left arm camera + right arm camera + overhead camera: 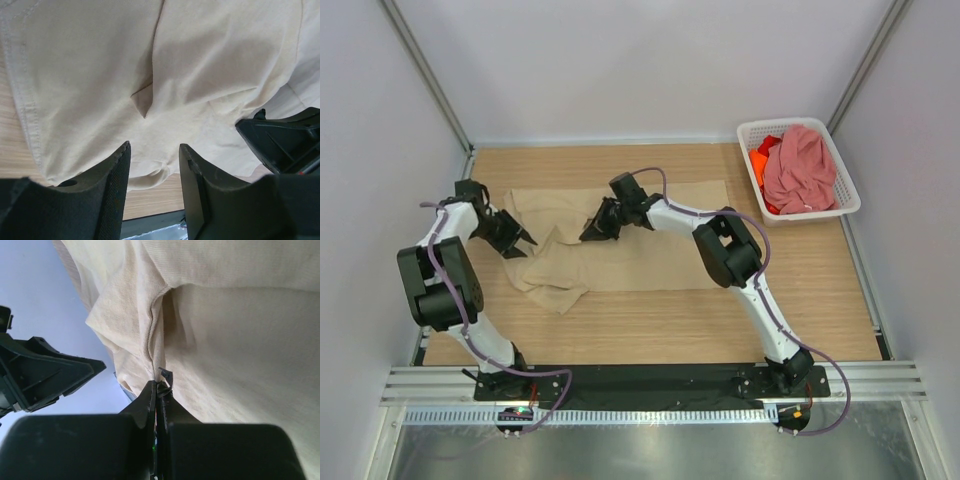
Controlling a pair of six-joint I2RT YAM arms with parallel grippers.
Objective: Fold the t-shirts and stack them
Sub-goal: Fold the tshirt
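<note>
The counter [650, 320] is covered across its middle by the beige t-shirt [650, 250], which is laid flat toward the right and bunched into loose folds at its near-left corner. The pink t-shirt [800, 170] and orange t-shirt [760, 160] are heaped in the white basket [745, 135] at the far right, not yet dealt with. The right tool [159, 387] is pinched on a raised ridge of beige cloth near the shirt's middle. The left tool [154, 150] is spread, with a bulge of the shirt's edge between its fingers, seemingly unclamped. That edge is best gripped before any lift, so that both points are raised together and the bunched part is drawn flat, not dragged.
</note>
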